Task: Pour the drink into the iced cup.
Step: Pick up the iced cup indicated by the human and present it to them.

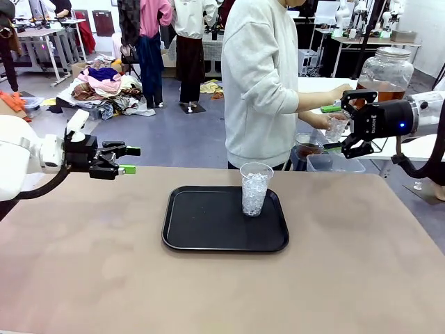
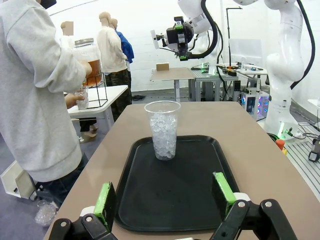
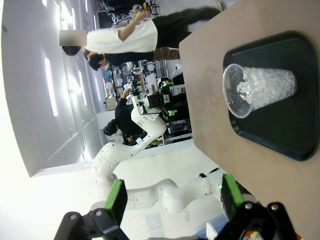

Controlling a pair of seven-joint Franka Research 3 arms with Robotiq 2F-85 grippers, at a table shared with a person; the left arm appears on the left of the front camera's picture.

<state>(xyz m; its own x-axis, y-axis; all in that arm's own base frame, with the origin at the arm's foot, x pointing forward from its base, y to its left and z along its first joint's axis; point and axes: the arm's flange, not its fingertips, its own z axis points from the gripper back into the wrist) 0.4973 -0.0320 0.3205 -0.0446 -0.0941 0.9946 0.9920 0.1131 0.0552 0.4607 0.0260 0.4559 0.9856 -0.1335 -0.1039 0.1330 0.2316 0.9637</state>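
1. Table (image 1: 83, 278): brown top, with both arms held at its left and right sides, towards the far corners.
2. Person (image 1: 261, 83): grey sweatshirt, standing at the far edge and turned towards a white side table on the robot's right.
3. Tray (image 1: 201, 236): black and flat, lying on the middle of the table.
4. Dispenser jar (image 1: 386, 73): round glass with a metal lid, on a stand on the side table. The drink (image 1: 379, 94) is amber-brown and sits inside this jar, well apart from the tray.
5. Left gripper (image 1: 131, 159): above the table's left side and pointing towards the tray. Jaws are spread wide with nothing between the green pads (image 2: 105, 197).
6. Right gripper (image 1: 345, 124): raised at the far right, in front of the jar in the front view. Jaws are wide apart and empty, pads (image 3: 116, 200) clear.
7. Iced cup (image 1: 254, 189): clear plastic, upright on the tray's far right part and filled with ice. No brown liquid is visible in it.
8. Small clear cup (image 1: 336, 127): gripped in the person's hand (image 1: 321, 120), just below the jar. Its contents cannot be told.
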